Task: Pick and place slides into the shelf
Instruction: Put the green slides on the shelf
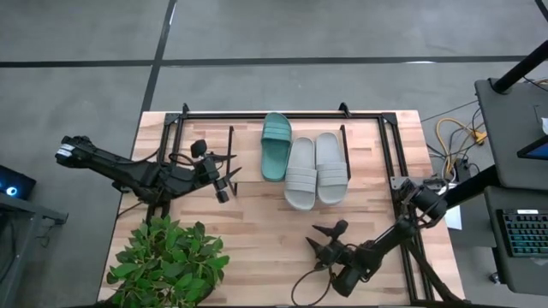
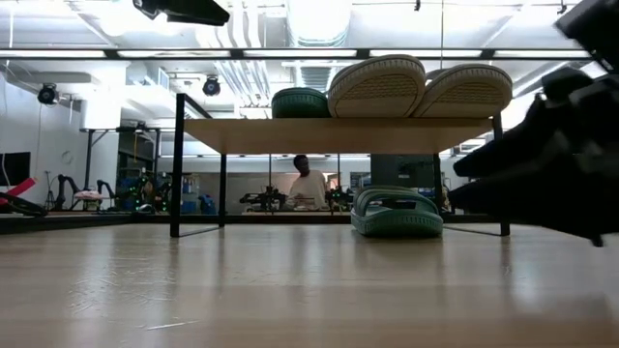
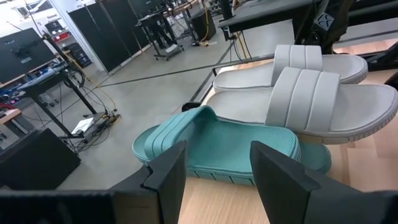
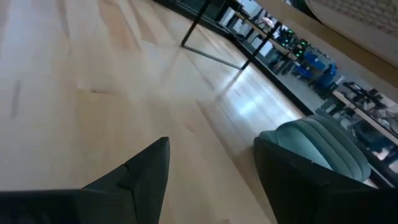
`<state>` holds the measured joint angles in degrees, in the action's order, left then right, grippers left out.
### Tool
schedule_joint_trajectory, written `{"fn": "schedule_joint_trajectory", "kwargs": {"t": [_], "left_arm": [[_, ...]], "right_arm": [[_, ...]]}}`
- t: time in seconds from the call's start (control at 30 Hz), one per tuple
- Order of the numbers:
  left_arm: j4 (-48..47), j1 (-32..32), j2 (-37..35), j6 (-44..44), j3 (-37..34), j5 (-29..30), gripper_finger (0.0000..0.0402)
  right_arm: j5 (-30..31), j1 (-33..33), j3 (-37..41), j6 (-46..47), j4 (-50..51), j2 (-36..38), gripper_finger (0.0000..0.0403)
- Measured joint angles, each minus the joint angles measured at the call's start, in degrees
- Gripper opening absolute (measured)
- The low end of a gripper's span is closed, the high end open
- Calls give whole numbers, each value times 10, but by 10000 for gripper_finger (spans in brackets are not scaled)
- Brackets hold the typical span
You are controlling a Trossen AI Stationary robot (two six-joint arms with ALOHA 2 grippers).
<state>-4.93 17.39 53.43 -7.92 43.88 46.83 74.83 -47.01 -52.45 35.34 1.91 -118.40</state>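
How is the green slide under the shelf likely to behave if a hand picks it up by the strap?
The green slide looks like thick moulded foam, so it is probably light and fairly stiff, not floppy. Its wide arched strap may squash a little under a pinch. It rests flat on its sole below the shelf, so a push should slide it, not tip or roll it.
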Motion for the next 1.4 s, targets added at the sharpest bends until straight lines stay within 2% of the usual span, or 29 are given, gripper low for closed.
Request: {"fn": "schedule_joint_trajectory", "kwargs": {"t": [0.4,0.57,1.03,1.2,1.4], "left_arm": [[1,0,0,0,-2,0,162],[0,0,0,0,-2,0,162],[0,0,0,0,-2,0,162],[0,0,0,0,-3,0,162],[0,0,0,0,-3,0,162]], "right_arm": [[-17,63,1,-11,57,15,223],[-76,87,0,27,103,18,218],[-102,104,-1,43,137,20,181],[-144,117,-1,47,139,21,189],[-159,128,-12,38,154,25,208]]}}
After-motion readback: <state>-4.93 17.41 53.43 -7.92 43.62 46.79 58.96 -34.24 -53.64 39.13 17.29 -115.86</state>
